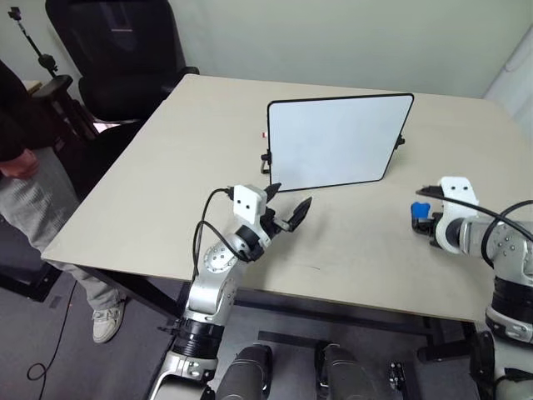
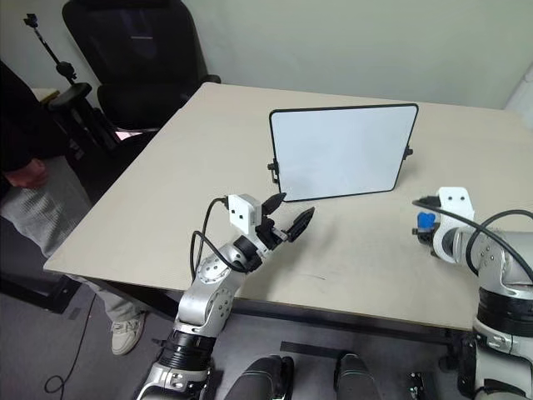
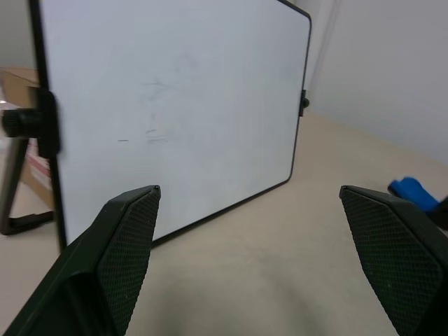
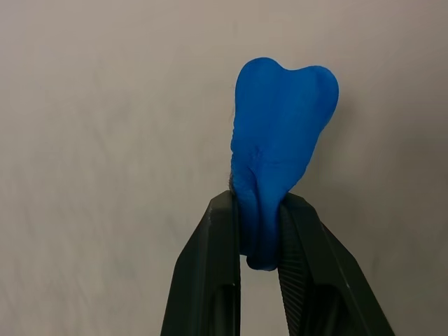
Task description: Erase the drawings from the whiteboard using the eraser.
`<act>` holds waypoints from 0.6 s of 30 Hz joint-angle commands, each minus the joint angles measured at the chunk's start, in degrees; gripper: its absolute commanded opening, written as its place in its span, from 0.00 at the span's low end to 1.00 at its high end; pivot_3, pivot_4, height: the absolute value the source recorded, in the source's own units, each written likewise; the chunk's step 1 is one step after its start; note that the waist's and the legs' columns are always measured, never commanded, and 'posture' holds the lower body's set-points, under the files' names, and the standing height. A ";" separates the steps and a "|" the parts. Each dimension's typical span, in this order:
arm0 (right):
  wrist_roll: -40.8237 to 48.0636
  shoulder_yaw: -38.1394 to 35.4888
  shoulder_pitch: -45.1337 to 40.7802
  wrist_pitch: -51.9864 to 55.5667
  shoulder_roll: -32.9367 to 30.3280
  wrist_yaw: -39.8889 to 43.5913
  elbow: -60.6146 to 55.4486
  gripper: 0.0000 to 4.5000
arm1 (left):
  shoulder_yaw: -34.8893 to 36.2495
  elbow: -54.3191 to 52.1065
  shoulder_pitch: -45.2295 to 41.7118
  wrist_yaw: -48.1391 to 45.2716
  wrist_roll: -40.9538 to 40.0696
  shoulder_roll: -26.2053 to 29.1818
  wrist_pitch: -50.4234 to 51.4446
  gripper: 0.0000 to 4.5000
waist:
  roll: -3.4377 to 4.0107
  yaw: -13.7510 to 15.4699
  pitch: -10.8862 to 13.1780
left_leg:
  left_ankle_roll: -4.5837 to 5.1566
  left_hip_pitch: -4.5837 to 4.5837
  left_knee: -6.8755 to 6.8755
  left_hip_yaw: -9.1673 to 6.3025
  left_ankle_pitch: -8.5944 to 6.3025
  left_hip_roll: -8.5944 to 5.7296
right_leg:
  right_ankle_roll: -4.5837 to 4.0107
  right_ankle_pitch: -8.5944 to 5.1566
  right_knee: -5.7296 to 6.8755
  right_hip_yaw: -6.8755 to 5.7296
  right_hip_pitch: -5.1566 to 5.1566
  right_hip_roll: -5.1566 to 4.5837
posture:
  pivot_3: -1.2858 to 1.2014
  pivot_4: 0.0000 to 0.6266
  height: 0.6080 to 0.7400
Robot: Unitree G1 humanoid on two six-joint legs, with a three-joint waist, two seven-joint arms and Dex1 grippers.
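The right gripper [image 4: 260, 231], clamped on the squashed blue eraser [image 4: 280, 154], hangs over the table [image 1: 166, 192] well right of the whiteboard [image 1: 337, 137], while the left gripper [image 1: 287, 207] gapes empty before it. A hard swipe could tip the propped board, or the pinched eraser could slip. The drawings are hard to make out: the left wrist view shows faint smudges [image 3: 155, 112] on the board.

**Count of what is on and around the table**

One whiteboard [image 1: 337, 142] stands on one table [image 1: 150, 200]. One blue eraser [image 4: 278, 154] is pinched in the right gripper [image 1: 422, 218], at about 4 o'clock from the board. Two grippers: the left gripper [image 1: 287, 204] sits at the board's 7 o'clock. One black office chair [image 1: 117, 50] at 10 o'clock, one person [image 1: 25, 158] at 9 o'clock.
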 commanded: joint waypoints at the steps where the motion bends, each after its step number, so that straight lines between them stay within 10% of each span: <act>1: -0.36 -0.12 0.62 0.13 -1.34 1.49 -2.75 0.30 | -0.38 -1.41 -0.21 -0.60 -0.28 -0.38 -0.94 1.00 | 0.00 0.00 0.00 | 0.01 0.00 0.00 0.00 0.01 0.00 | 0.02 -0.01 0.00 0.00 0.01 0.00 | 0.52 0.24 1.00; 9: 0.58 -4.92 3.98 -7.76 -3.61 6.26 -6.46 0.93 | -0.63 -1.47 -0.17 -0.52 0.13 -0.41 -1.06 1.00 | 0.00 0.24 0.00 | 0.08 -0.06 0.08 0.00 0.05 -0.01 | 0.12 -0.08 -0.04 0.05 0.16 0.00 | 0.52 0.24 1.00; 18: 7.50 -14.00 13.59 -36.01 6.47 14.40 -18.40 0.93 | -0.83 -1.70 0.24 -0.47 0.35 -0.83 -1.04 1.00 | -0.03 0.26 -0.03 | 0.14 -0.03 0.04 -0.02 -0.03 -0.02 | 0.30 -0.19 -0.13 0.05 0.27 0.01 | 0.52 0.24 1.00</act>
